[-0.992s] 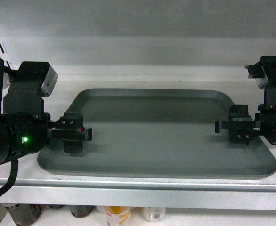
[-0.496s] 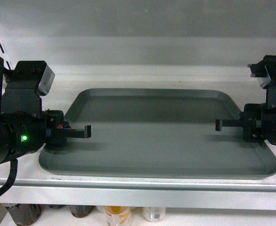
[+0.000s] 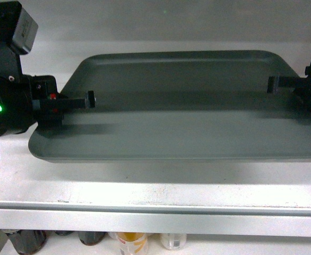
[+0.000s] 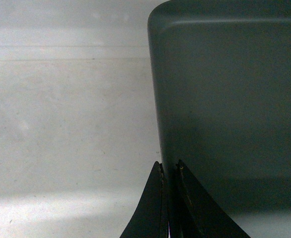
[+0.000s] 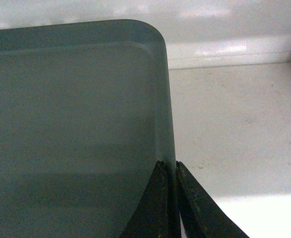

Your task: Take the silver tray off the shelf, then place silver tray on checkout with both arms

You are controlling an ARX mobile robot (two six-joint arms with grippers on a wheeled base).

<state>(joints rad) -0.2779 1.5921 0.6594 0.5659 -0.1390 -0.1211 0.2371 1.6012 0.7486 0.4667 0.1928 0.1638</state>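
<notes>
Two pincers, left & right, reach inward level, clamped on silver tray side rims.

White shelf spans the lower frame, pale front rail along its edge; surface speckled.

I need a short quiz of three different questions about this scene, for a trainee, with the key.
1. True or false: the left claw is closed on the short rim of the large grey-silver metal tray.
2. Where does the right claw grip? A) the tray's long front rim B) its short side rim C) nothing
3. Fill in: below the white shelf board, the tops of several ___ are visible.

Key: 1 true; 2 B; 3 bottles.
</notes>
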